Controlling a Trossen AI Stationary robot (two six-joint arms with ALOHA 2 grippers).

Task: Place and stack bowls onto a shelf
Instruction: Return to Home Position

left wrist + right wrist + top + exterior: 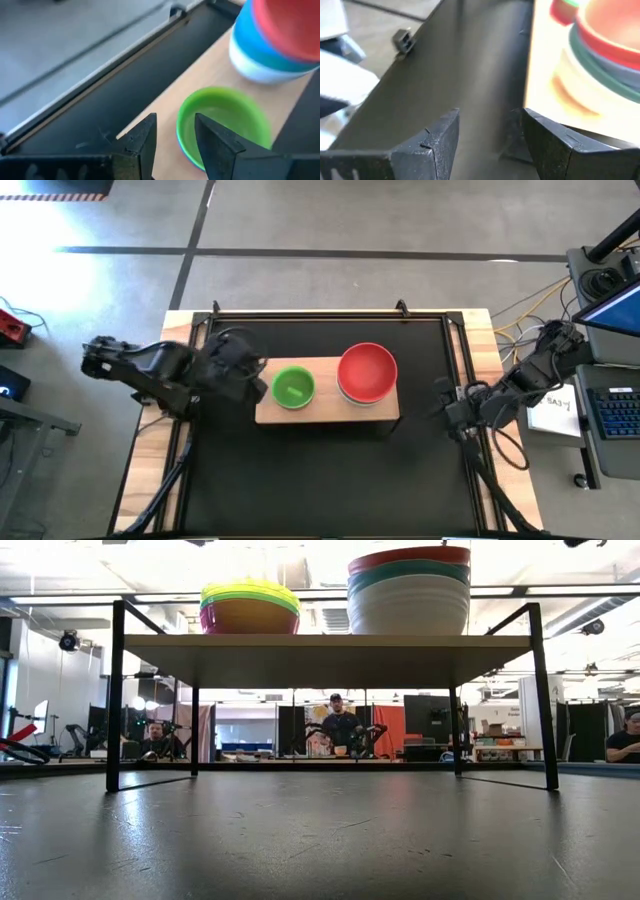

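Observation:
The light-wood shelf [325, 408] stands raised on a black frame, and both bowl stacks rest on it. The small stack has the bright green bowl [293, 386] [225, 117] on top. The large stack has the red bowl [367, 371] on top, with teal, blue and white bowls [409, 595] under it. My left gripper [262, 378] [175, 132] is open, just left of the green bowl's rim, with nothing between its fingers. My right gripper [446, 406] [487, 135] is open over the mat, right of the shelf.
The shelf's black legs [115, 695] stand on the black mat [320, 480]. A black rail frame [330, 313] borders the mat. The mat's near half is bare. A keyboard and papers [610, 410] lie off the table's right side. People sit in the room beyond [338, 725].

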